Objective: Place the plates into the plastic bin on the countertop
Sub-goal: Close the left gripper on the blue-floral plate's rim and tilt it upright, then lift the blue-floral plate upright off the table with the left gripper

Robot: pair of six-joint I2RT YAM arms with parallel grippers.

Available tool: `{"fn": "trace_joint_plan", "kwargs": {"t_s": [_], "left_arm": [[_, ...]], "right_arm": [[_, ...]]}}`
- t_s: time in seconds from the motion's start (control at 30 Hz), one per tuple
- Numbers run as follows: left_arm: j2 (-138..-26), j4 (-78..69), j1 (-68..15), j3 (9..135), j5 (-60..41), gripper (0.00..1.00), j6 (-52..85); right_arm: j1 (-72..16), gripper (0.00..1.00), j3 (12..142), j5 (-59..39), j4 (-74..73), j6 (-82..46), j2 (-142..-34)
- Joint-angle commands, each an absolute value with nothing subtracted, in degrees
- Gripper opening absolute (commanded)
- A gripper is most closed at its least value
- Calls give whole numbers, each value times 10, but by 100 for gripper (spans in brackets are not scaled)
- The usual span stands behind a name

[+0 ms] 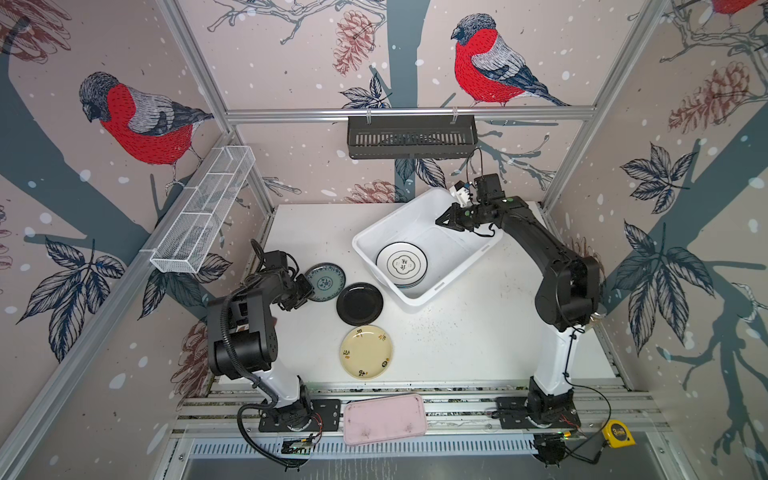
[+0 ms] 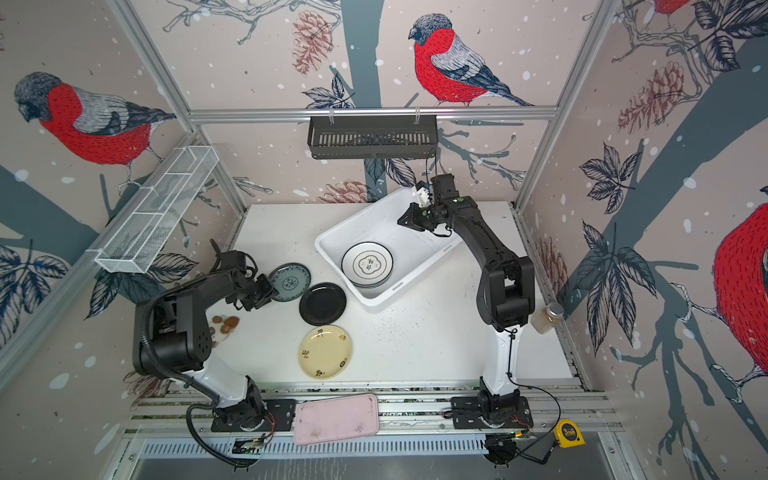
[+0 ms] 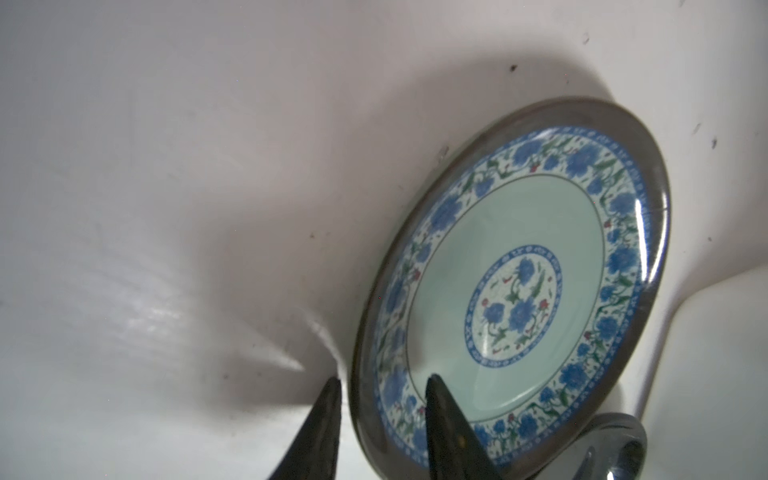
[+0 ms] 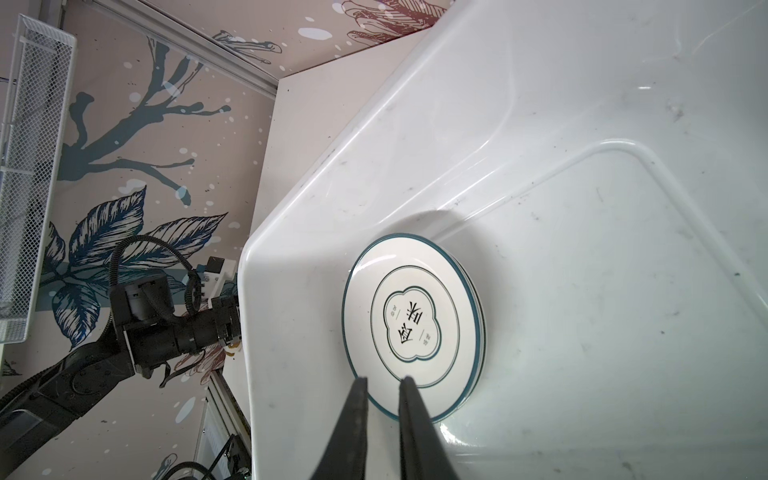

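1. Left gripper [image 3: 384, 380]: its fingers straddle the near rim of the teal plate [image 1: 325, 281], one outside the lip and one over the face. Whether they already pinch it cannot be told. The plate lies flat on the bench [image 1: 478, 340], so the raised rim is probably the only edge that can be gripped.
2. The black plate [image 1: 359, 304] lies just beside the teal one, and the yellow plate [image 1: 366, 352] lies nearer the front. Both lie flat and are not yet binned.
3. The bin [image 1: 453, 249] holds a plate stack [image 1: 402, 263] in its near corner, which leaves floor room.
4. The top plate's emblem encloses two large Chinese characters. The smaller ones are too small to read.
5. Right gripper [image 4: 382, 380]: nearly pressed together and empty, above the bin. It is likely parked clear of the left arm's path.
6. The tape measure [image 2: 568, 433] appears to be marked "3m".
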State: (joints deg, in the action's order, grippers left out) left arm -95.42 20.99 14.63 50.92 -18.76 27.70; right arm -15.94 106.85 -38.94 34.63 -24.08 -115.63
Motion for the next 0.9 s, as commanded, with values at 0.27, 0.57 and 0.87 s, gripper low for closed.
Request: {"fn": "trace_joint_plan", "kwargs": {"t_s": [0.27,0.57,0.87], "left_arm": [[-978,186,161,518,-241,25,262],[-970,188,163,521,-243,14,268],[-956,187,164,528,-248,4,269]], "right_arm": [[-170,17,1092,-387,364,-245,-1166],[-173,17,1090,-388,355,-249,-1169],[-175,17,1097,-392,348,-252,-1177]]}}
